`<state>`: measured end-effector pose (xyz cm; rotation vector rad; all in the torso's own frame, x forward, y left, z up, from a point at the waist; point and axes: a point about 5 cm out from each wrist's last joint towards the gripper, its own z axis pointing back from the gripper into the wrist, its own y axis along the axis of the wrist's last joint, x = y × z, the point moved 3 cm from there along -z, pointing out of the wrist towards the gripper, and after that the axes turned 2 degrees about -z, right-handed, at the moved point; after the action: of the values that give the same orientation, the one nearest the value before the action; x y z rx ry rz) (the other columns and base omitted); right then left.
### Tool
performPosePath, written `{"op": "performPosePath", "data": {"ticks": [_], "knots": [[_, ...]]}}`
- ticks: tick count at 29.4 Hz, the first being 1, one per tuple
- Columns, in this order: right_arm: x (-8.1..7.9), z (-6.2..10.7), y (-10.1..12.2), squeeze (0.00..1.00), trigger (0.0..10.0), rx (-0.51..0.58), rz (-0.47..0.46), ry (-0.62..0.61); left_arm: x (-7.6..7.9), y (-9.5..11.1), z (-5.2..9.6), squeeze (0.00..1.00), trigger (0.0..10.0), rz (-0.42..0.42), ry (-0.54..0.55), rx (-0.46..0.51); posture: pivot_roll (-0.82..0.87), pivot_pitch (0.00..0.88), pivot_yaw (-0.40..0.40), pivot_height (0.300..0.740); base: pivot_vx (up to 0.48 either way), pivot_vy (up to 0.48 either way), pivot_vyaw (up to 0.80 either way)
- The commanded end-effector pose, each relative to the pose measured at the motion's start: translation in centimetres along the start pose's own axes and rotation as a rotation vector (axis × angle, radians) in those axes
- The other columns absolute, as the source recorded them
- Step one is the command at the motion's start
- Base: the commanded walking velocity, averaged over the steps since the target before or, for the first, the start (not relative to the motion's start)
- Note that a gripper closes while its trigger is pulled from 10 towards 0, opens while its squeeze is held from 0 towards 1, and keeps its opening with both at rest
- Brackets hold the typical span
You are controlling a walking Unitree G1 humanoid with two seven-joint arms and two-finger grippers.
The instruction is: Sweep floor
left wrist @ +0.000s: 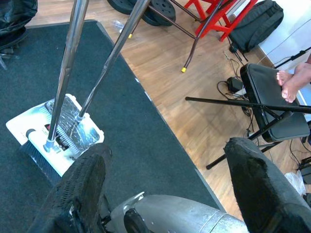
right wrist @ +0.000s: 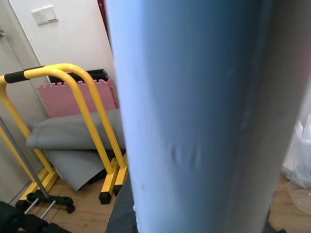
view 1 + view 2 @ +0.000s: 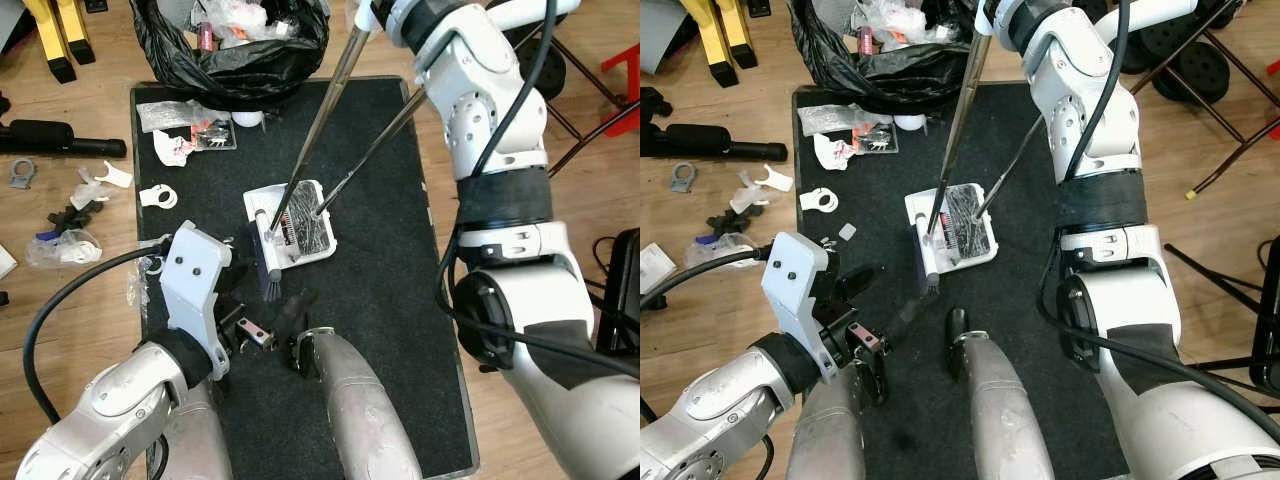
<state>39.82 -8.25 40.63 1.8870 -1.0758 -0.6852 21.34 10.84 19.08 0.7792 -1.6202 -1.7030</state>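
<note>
I'm looking down at a black mat point(image 3: 400, 300) laid over a wooden floor point(image 3: 60, 290), with a black rubbish bag point(image 3: 235, 50) full of wrappers at the mat's far edge.

My left gripper point(image 3: 862, 300) hangs high over the near part of the mat, and in the left wrist view its two black fingers point(image 1: 77, 189) stand wide apart with nothing between them. Just beyond it a white dustpan point(image 3: 315, 235) lies flat on the mat with dark debris in it, and a broom head point(image 3: 268, 262) with dark bristles rests against the pan's left edge. Two metal poles rise from there toward the upper right: the broom pole point(image 3: 325, 100) from the brush, the thinner dustpan handle point(image 3: 375, 145) from the pan.

My right arm point(image 3: 500, 180) reaches up to the top of those poles. I cannot tell whether the right gripper is open or closed; the right wrist view is mostly a pale blurred pole point(image 2: 194, 116) pressed close to the lens.

Left of the mat, scraps lie scattered on the floor: a white ring point(image 3: 158, 196), a clear plastic bag point(image 3: 62, 246) and a packet point(image 3: 210, 135) on the mat's far left corner. A black cylinder point(image 3: 60, 138) lies farther left.
</note>
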Motion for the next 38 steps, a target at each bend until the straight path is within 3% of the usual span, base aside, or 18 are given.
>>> {"op": "performPosePath", "data": {"ticks": [1, 14, 19, 29, 33, 35, 36, 38], "knots": [[0.0, 0.0, 2.2, 0.0, 10.0, 0.067, 0.026, 0.003, 0.7, -0.8, 0.0, 0.0, 10.0, 0.032, -0.033, -0.026, -0.19, 0.505, -0.227, 0.74, 0.0, 0.0, 0.0], [-0.3, -0.1, 3.4, 0.0, 10.0, 0.1, 0.029, 0.013, 0.5, -0.9, -0.2, 0.0, 10.0, 0.029, -0.028, -0.023, -0.19, 0.497, -0.227, 0.74, 0.0, 0.0, 0.0], [-1.7, -0.1, 5.9, 0.0, 10.0, 0.238, -0.083, 0.095, 0.3, -1.0, -0.4, 0.0, 10.0, 0.028, -0.026, -0.022, -0.19, 0.489, -0.227, 0.74, 0.0, 0.0, 0.0], [-2.6, 0.1, 6.3, 0.0, 10.0, 0.271, -0.163, 0.155, -0.1, -1.2, -0.9, 0.0, 10.0, 0.027, -0.021, -0.02, -0.19, 0.469, -0.225, 0.74, 0.0, 0.0, 0.0], [-2.7, 0.5, 5.5, 0.0, 10.0, 0.244, -0.176, 0.17, -0.5, -1.5, -1.3, 0.0, 10.0, 0.028, -0.015, -0.02, -0.17, 0.42, -0.217, 0.74, 0.0, 0.0, 0.0], [-3.4, 1.9, 3.2, 0.0, 10.0, 0.161, -0.106, 0.225, -1.8, -1.8, -1.7, 0.0, 10.0, 0.018, 0.046, -0.001, -0.16, 0.369, -0.199, 0.74, 0.0, 0.0, 0.0], [-3.4, 1.9, 3.2, 0.0, 10.0, 0.161, -0.106, 0.225, -1.8, -1.8, -1.7, 0.0, 10.0, 0.018, 0.046, -0.001, -0.16, 0.369, -0.199, 0.74, 0.0, 0.0, 0.0], [-4.8, 4.0, 0.6, 0.0, 10.0, 0.084, -0.036, 0.281, -4.8, -1.3, -1.9, 0.0, 10.0, -0.085, 0.203, 0.016, -0.16, 0.324, -0.177, 0.74, 0.0, 0.0, 0.0]]}}
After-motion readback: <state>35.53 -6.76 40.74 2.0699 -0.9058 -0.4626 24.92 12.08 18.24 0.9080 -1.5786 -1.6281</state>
